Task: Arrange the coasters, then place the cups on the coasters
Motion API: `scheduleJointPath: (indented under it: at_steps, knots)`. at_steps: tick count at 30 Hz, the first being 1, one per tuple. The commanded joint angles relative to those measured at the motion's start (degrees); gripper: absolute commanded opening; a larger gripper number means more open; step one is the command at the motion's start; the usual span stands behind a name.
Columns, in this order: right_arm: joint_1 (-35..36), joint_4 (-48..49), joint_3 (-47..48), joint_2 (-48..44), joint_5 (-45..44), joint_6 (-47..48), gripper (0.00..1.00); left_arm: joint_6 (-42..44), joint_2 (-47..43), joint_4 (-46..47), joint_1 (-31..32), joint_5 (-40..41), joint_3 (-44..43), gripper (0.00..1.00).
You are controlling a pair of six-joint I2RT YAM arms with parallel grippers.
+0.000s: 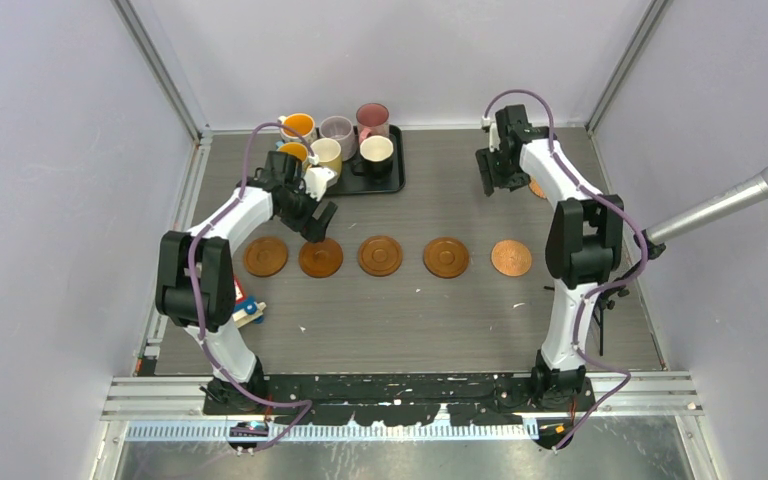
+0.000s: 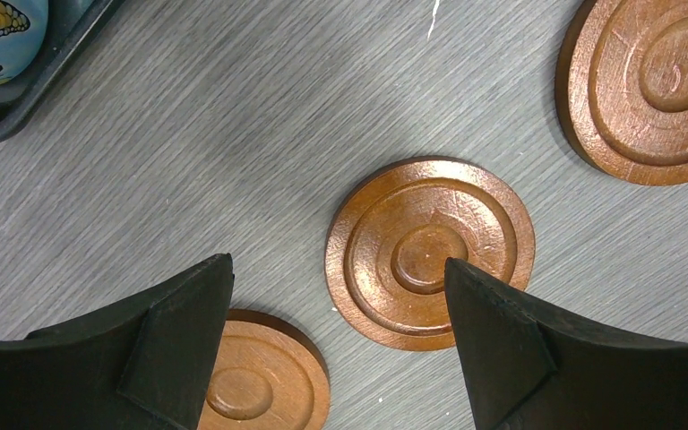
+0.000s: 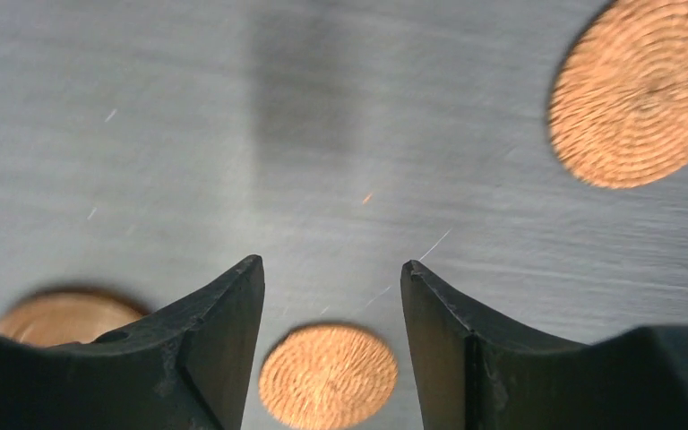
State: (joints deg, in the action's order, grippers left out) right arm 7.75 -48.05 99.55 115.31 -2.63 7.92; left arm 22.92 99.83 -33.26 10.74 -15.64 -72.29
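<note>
Five coasters [image 1: 381,255] lie in a row on the worktop [image 1: 430,320], and your left hand [image 2: 339,264] hangs apart above the second. Farther back, your right hand [image 3: 331,273], apart and empty, hangs by the sixth coaster [image 1: 537,188]. It is stiff, thin and probably light, so pinch its rim. Behind, the cups [image 1: 338,135] stand on the tray [image 1: 385,187].

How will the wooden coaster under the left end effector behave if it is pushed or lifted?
The coaster looks rigid, thin and flat, so on the table it should probably slide rather than roll or tip. Its low edge may be hard to pinch. Its glossy surface could be slippery.
</note>
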Motion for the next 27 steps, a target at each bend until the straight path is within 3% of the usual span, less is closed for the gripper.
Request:
scheduleJointPath:
  at_steps: [1,12,27]
  knots:
    - [-2.8,5.2,6.6,6.5,-8.8,-5.1,0.63,-0.3,-0.1,1.4,-0.5,-1.2,-1.9,0.89]
    - [-9.4,18.2,12.5,13.9,-16.3,-3.3,0.49,-1.5,-1.7,2.3,-0.5,-0.2,0.9,0.89]
    - [-11.3,18.1,13.7,20.0,-17.3,5.6,0.37,-1.0,-1.8,1.5,-1.2,0.1,0.7,0.89]
